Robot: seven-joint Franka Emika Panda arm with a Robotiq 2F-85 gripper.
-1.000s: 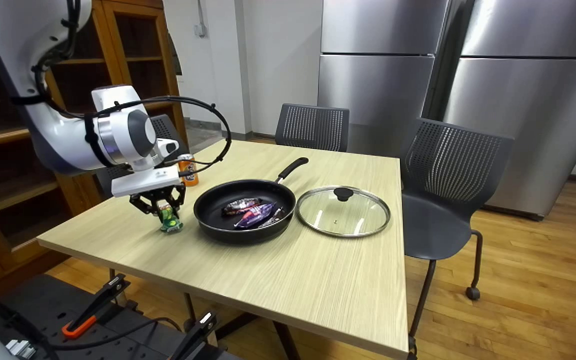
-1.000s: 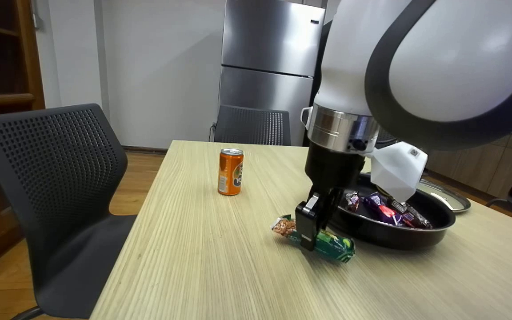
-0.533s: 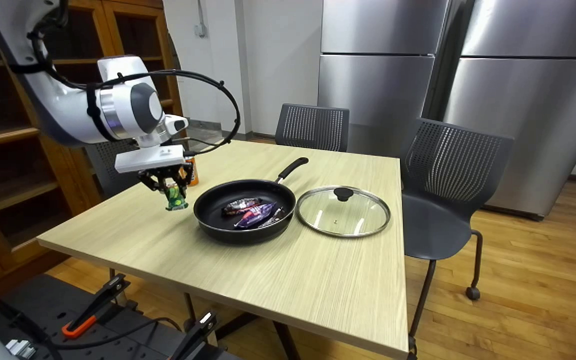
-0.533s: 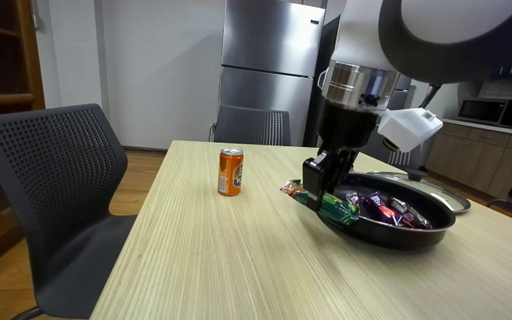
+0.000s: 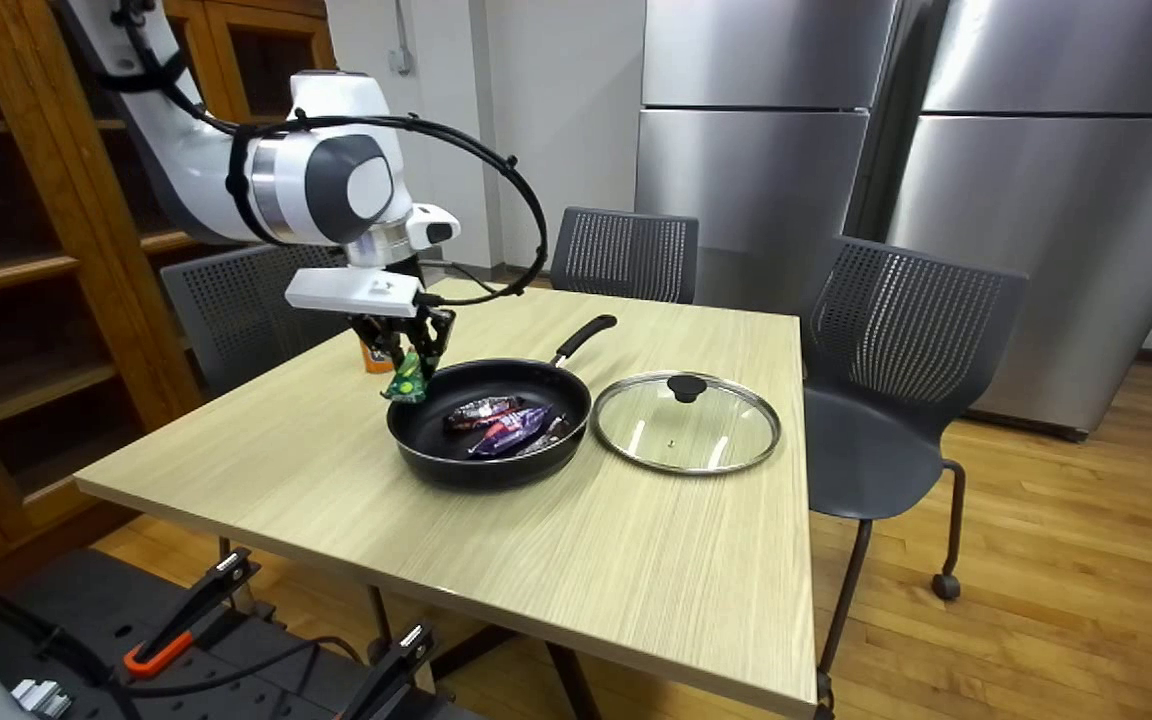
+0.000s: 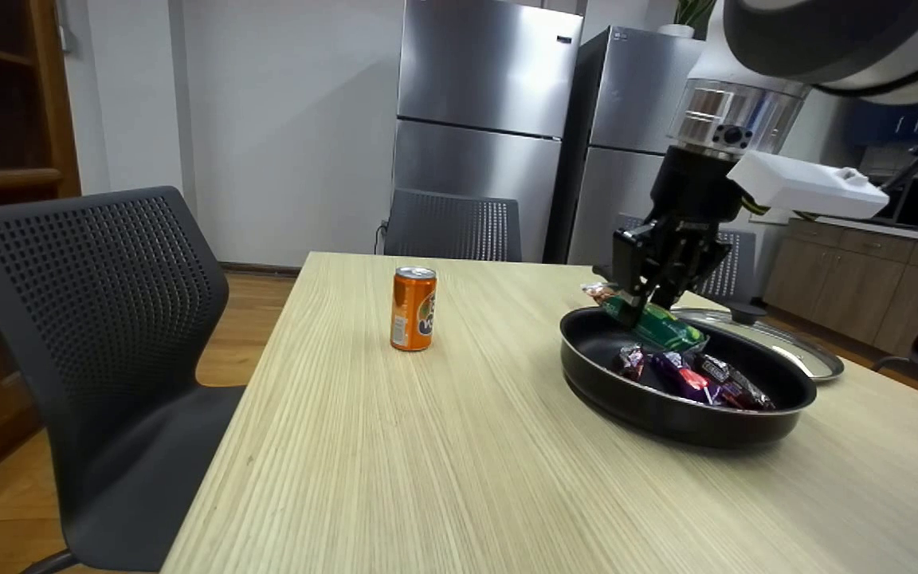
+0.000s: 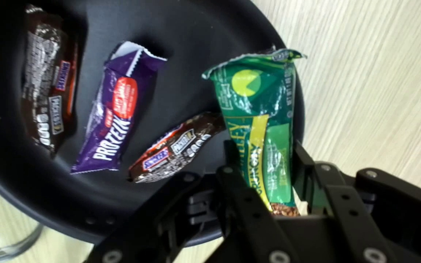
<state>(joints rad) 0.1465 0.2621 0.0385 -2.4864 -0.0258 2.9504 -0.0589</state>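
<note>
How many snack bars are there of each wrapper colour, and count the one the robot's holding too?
Green bar: 1
Purple bar: 1
Brown bars: 2
Total: 4

Wrist view: pan (image 7: 185, 40) cut by left, top edges; lid (image 7: 0, 237) mostly out of frame; green bar's (image 7: 254, 98) lower end hidden by gripper (image 7: 265, 151). Exterior view: can (image 5: 374, 361) partly hidden behind gripper.

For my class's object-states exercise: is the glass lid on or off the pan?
Off: the glass lid lies on the table beside the pan, knob up, leaving the wrapped bars inside uncovered.
</note>
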